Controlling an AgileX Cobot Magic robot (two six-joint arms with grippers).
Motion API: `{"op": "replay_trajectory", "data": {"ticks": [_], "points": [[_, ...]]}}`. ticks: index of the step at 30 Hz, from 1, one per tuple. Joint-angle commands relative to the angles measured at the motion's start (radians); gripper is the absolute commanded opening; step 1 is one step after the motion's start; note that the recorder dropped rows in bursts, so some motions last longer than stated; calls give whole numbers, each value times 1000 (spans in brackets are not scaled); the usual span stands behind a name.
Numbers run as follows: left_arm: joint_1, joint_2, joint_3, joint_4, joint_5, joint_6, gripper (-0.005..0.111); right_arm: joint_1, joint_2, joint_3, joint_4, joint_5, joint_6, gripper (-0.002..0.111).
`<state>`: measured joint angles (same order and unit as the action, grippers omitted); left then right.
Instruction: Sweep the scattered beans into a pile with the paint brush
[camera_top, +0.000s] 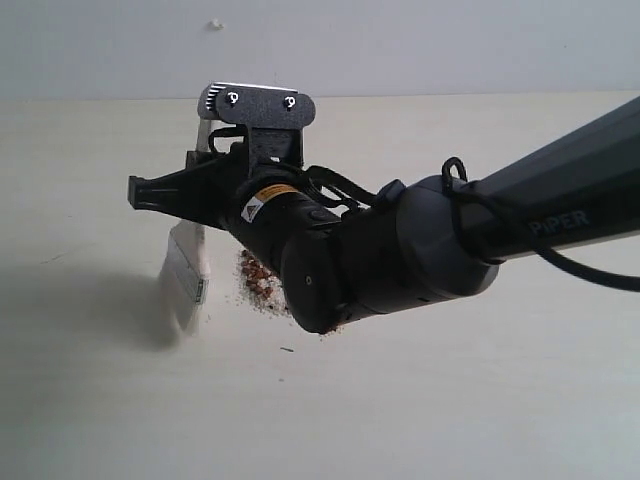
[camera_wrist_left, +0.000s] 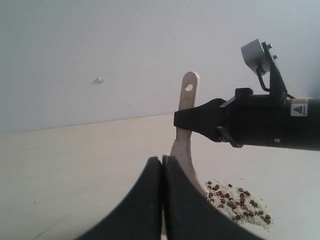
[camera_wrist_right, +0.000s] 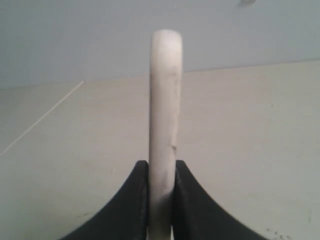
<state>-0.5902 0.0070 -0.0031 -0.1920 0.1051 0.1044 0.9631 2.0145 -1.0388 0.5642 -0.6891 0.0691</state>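
Note:
The paint brush (camera_top: 186, 272) hangs bristles-down at the table, tilted, its pale wooden handle (camera_wrist_right: 165, 90) clamped between the jaws of my right gripper (camera_top: 150, 192). The bristles sit just left of the beans (camera_top: 257, 278), reddish-brown pellets mixed with pale crumbs in one loose pile (camera_wrist_left: 239, 202), partly hidden behind the right arm in the exterior view. In the left wrist view the brush handle (camera_wrist_left: 189, 95), with the hole at its end, rises above the right gripper (camera_wrist_left: 179, 120). My left gripper (camera_wrist_left: 162, 161) is shut and empty, high over the table beside the pile and brush.
The pale wooden table (camera_top: 450, 400) stretches all round the pile. A plain grey wall (camera_top: 400, 40) stands behind it, with a small white mark (camera_top: 215, 24). The right arm (camera_top: 520, 220) reaches in from the right, and a cable (camera_top: 590, 272) hangs under it.

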Motion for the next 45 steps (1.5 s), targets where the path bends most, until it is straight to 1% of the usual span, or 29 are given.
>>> {"op": "replay_trajectory", "data": {"ticks": [1, 3, 5, 6, 8, 14, 19, 23, 29, 32, 34, 36, 39, 40, 43, 45], "points": [[1, -7, 3, 2, -1, -4, 0, 1, -12, -5, -37, 65, 33, 0], [1, -7, 3, 2, -1, -4, 0, 1, -12, -5, 4, 70, -39, 0], [1, -7, 3, 2, -1, -4, 0, 1, -12, -5, 80, 67, -116, 0], [1, -7, 3, 2, -1, -4, 0, 1, -12, -5, 150, 66, -200, 0], [1, -7, 3, 2, -1, -4, 0, 1, -12, -5, 206, 44, -274, 0], [1, -7, 3, 2, -1, -4, 0, 1, -12, -5, 230, -22, -300, 0], [1, -7, 3, 2, -1, -4, 0, 1, -16, -5, 294, -58, -383, 0], [1, -7, 3, 2, -1, -4, 0, 1, -27, -5, 294, -60, -379, 0], [1, -7, 3, 2, -1, -4, 0, 1, -85, -5, 291, -11, -379, 0], [1, -7, 3, 2, -1, -4, 0, 1, -121, -5, 258, 19, -396, 0], [1, -7, 3, 2, -1, -4, 0, 1, -148, -5, 191, 51, -463, 0], [1, -7, 3, 2, -1, -4, 0, -1, -176, -5, 93, 87, -585, 0], [1, -7, 3, 2, -1, -4, 0, -11, -198, -5, 53, 118, -769, 0], [1, -7, 3, 2, -1, -4, 0, -19, -201, -5, 53, 120, -800, 0], [1, -7, 3, 2, -1, -4, 0, -64, -204, -5, 21, 129, -830, 0], [1, -7, 3, 2, -1, -4, 0, -111, -202, -5, -67, 169, -823, 0]]}}
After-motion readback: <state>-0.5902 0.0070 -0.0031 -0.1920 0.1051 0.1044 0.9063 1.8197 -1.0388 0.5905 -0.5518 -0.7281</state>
